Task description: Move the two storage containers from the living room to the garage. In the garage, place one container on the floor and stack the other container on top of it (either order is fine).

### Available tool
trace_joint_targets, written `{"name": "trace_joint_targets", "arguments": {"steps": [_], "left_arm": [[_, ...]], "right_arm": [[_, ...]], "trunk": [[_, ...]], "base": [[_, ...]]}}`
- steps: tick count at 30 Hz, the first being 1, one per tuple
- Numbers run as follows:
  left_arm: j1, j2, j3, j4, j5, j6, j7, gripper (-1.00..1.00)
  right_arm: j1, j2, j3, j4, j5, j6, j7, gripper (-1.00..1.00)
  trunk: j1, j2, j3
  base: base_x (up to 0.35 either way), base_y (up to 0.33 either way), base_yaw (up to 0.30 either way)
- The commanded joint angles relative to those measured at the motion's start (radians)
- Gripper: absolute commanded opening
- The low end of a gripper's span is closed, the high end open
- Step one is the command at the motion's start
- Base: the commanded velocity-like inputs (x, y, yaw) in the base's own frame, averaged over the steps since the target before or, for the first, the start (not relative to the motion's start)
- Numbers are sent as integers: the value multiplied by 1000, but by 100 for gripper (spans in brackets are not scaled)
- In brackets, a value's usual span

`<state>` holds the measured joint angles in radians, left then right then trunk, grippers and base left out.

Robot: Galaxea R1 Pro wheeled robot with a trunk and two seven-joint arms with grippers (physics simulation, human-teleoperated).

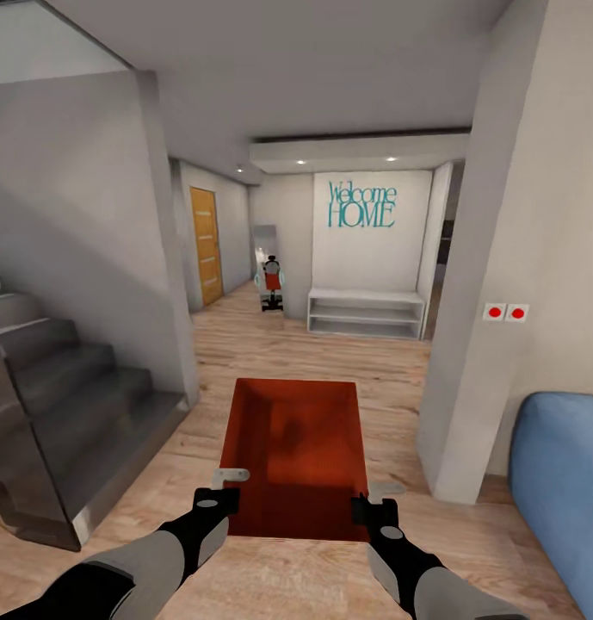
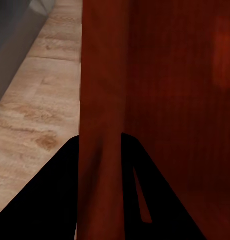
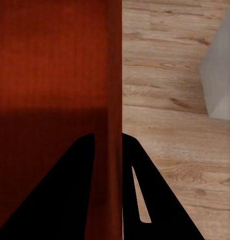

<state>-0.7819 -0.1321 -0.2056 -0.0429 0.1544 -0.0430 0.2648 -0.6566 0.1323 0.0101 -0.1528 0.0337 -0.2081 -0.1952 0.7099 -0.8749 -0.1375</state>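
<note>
Clamping opposite walls, left gripper [image 1: 230, 485] and right gripper [image 1: 375, 500] hold the storage container [image 1: 296, 448] between them.

A home hallway: "Welcome HOME" lettering [image 1: 362, 205], stairs [image 1: 68, 405], blue sofa [image 1: 559, 482]

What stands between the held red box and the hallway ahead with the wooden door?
Nothing visible blocks it. The storage container, held by the left gripper and right gripper, faces open wood floor. Stairs lie left, a wall corner right.

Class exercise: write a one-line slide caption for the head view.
Both grippers carry a red-orange storage container along a wood-floored hallway.
</note>
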Motion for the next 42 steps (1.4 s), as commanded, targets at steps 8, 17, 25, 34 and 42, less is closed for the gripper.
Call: {"name": "trace_joint_targets", "arguments": {"steps": [8,17,25,34,42], "left_arm": [[0,17,23,3,14,-5,22,-100],[0,17,23,3,14,-5,22,-100],[0,17,23,3,14,-5,22,-100],[0,17,23,3,14,-5,22,-100],[0,17,23,3,14,-5,22,-100]], "right_arm": [[-1,0,-33,-24,15,-20,5,-100],[-1,0,-33,-24,15,-20,5,-100],[-1,1,-33,-24,15,-20,5,-100],[-1,1,-33,-24,15,-20,5,-100],[-1,0,-33,-24,15,-20,5,-100]], "trunk": [[1,-1,-2],[1,-1,-2],[1,-1,-2],[1,-1,-2],[1,-1,-2]], "base": [[325,0,-15],[325,0,0],[325,0,0],[325,0,0],[325,0,0]]}}
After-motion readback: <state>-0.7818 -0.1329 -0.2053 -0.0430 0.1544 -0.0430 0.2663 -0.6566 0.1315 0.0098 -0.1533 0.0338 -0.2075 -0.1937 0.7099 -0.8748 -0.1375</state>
